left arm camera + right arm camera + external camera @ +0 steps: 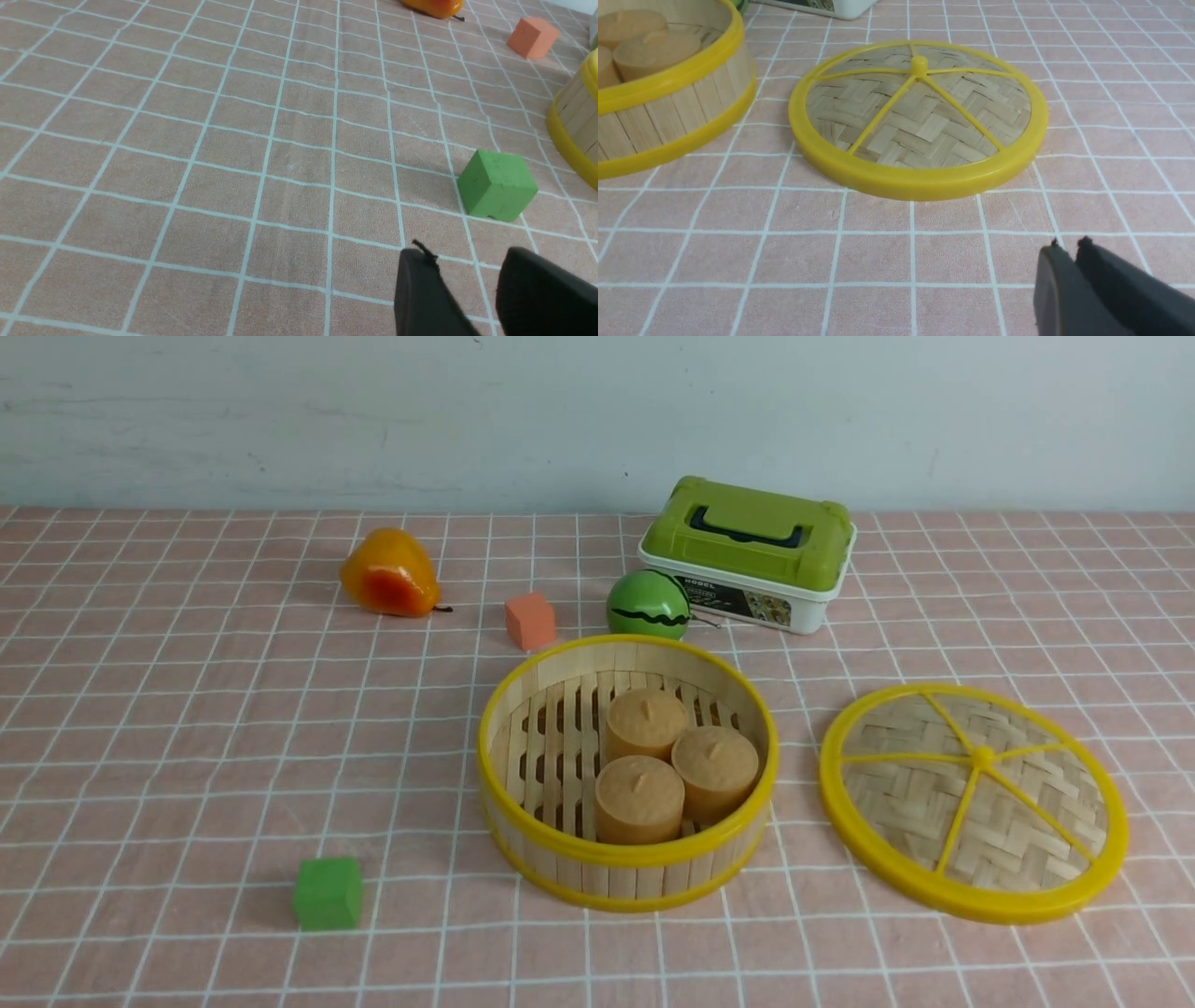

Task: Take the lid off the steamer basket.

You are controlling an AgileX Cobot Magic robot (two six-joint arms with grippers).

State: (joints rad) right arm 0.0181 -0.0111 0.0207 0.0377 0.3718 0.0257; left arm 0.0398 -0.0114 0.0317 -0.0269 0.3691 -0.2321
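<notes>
The steamer basket (625, 873) stands uncovered mid-table, with three tan round cakes (674, 767) inside. Its lid (971, 803), a woven bamboo disc with a yellow rim, spokes and a centre knob, lies flat on the cloth to the basket's right, apart from it. In the right wrist view the lid (920, 126) lies ahead of my right gripper (1069, 243), which is shut, empty and clear of the rim; the basket (668, 116) shows beside it. My left gripper (467, 256) is open over bare cloth, the basket's wall (577, 126) at the frame's edge. Neither gripper shows in the front view.
A green-lidded white box (747, 551) and a green striped ball (648, 605) sit behind the basket. An orange cube (529, 621) and an orange pear (389, 574) lie at the back left. A green cube (328, 893) (497, 184) sits front left, close to my left gripper.
</notes>
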